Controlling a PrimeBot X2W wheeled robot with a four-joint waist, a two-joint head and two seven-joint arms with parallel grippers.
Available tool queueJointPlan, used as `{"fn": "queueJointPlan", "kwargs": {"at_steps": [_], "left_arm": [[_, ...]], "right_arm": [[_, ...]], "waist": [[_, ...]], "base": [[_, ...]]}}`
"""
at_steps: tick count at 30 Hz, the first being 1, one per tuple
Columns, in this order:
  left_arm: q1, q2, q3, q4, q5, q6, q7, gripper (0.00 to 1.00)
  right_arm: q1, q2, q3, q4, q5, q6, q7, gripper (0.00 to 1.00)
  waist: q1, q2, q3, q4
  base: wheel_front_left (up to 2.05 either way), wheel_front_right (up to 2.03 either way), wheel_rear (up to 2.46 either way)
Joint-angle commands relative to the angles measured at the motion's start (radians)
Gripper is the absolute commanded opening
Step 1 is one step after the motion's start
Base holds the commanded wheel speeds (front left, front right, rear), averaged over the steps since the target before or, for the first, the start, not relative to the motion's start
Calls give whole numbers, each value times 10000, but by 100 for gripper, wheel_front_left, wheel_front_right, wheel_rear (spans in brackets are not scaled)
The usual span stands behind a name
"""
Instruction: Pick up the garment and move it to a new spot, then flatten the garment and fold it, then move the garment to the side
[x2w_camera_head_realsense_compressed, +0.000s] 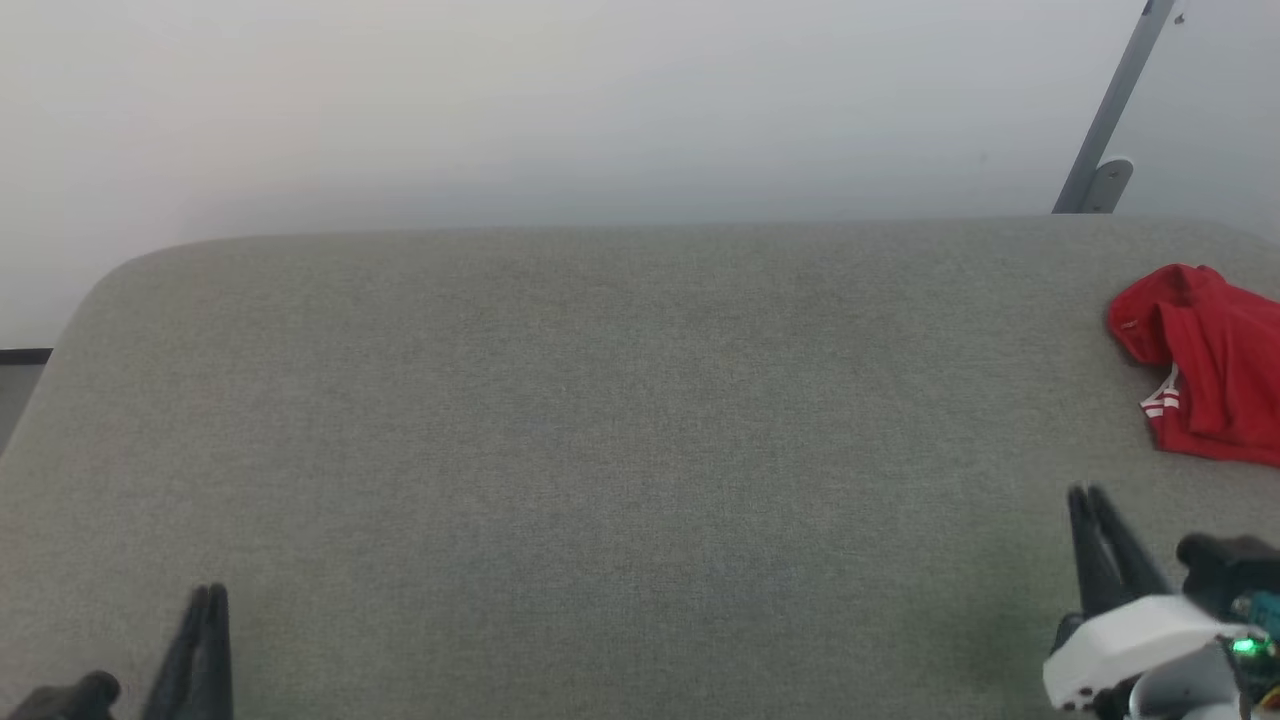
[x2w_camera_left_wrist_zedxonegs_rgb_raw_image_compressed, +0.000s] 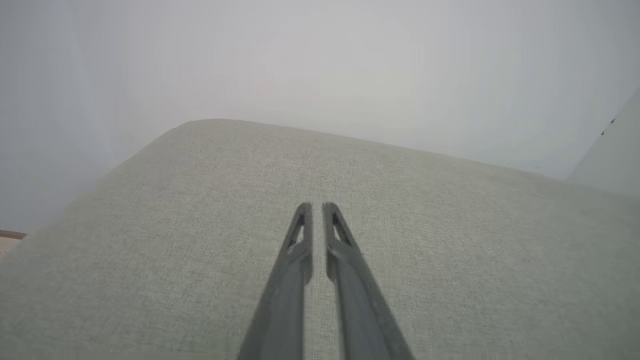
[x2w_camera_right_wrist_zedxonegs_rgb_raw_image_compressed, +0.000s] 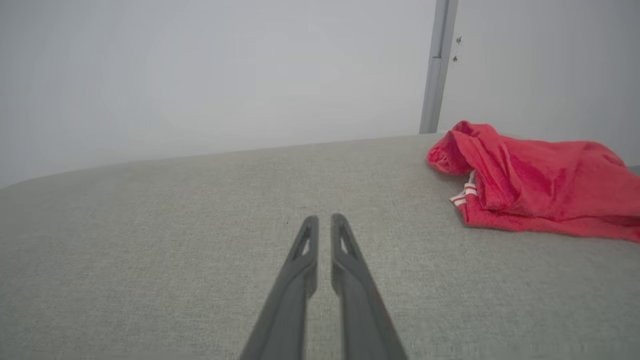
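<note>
Low over surface (x2w_camera_head_realsense_compressed: 600, 450), both jaws point forward, narrowly parted, empty; garment (x2w_camera_head_realsense_compressed: 1205, 370) apart

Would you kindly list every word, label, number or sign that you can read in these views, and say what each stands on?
None can be read.
The garment lies crumpled, showing plain red cloth and red-and-white striped trim; no lettering shows on it.
The grey table and the metal post bear no marks.
</note>
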Motion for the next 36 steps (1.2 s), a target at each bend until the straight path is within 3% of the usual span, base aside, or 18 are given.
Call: {"fn": "queueJointPlan", "kwargs": {"at_steps": [1,36], "left_arm": [[-42,-13,5,8,-127,0,48,0],[-1122,-816,-204,254,-5181,0,1608,0]], "right_arm": [[-53,6,-36,28,133,0,49,0],[-381,285,52,96,5987,1,1029,0]], "waist": [[0,-1,0,-1],[0,-1,21,-29]], "base": [[0,0,0],[0,0,0]]}}
